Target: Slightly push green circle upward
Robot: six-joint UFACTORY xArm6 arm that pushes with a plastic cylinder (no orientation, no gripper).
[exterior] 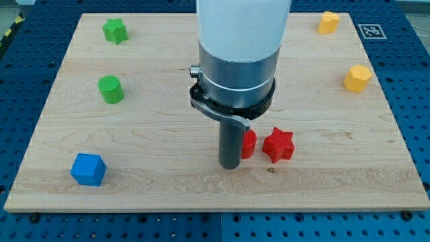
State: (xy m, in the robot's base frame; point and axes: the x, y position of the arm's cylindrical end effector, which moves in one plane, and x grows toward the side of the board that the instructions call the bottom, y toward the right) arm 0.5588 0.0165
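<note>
The green circle (110, 89) is a short green cylinder at the view's left, on the wooden board (154, 168). My tip (230, 165) is near the board's middle, low down, far to the right of the green circle and well below it. The tip stands right against a red block (249, 144), which the rod partly hides, so its shape is unclear. A red star (279, 145) lies just right of that block.
A green star (115, 31) lies at the top left. A blue cube (89, 169) lies at the bottom left. Two yellow blocks lie at the right, one near the top edge (328, 22), one lower (357, 78). A printed marker (370, 31) sits at the top right corner.
</note>
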